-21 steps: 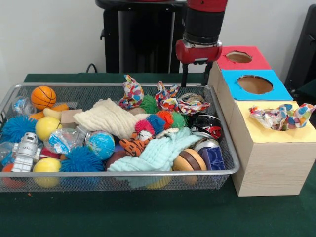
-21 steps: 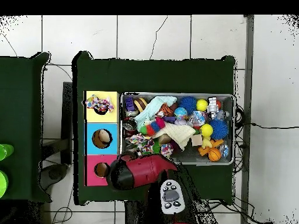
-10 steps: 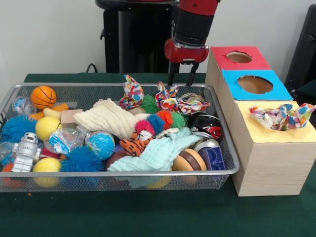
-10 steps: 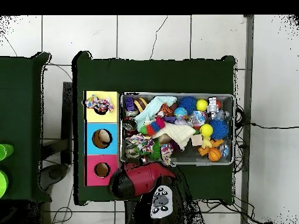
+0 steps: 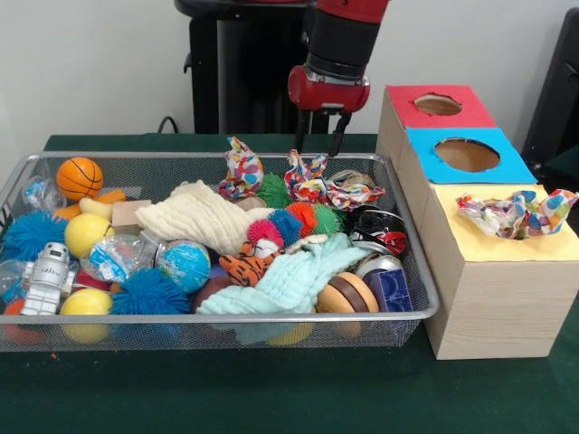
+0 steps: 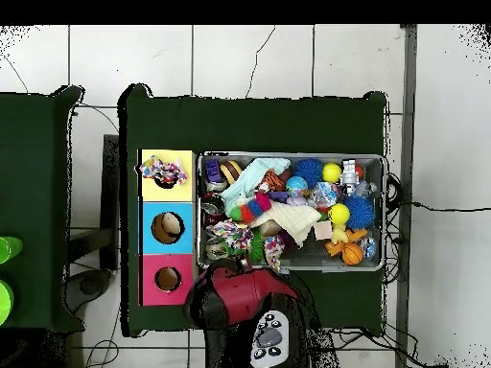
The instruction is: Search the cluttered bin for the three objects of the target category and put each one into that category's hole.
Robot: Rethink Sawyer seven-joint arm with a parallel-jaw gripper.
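- Front view: the gripper [image 5: 318, 134] hangs empty above the far rim of the wire-mesh bin [image 5: 271, 318], its two thin black fingers [image 5: 337, 137] set apart with nothing between them.
- Front view: one crumpled patterned wrapper [image 5: 516, 213] already lies on the yellow-topped box [image 5: 502, 271], at its hole, so this looks like the target category.
- Front view: directly below the gripper, inside the bin along the far wall, lies a second crumpled wrapper [image 5: 327, 185]; its long axis runs sideways along the wall. A third [image 5: 241, 168] stands more upright, well to the picture's left of the first.
- Front view: my judgement is that the coming move is a short, nearly straight drop onto the wrapper below, fingers closing along its long axis.
- Overhead view: the arm's red head [image 6: 237, 295] sits just outside the bin's lower edge, and the fingers are hidden beneath it. The wrappers [image 6: 230, 235] lie just inside that edge, immediately up the picture from the head; the yellow box [image 6: 165, 174] is at the far end of the box row.
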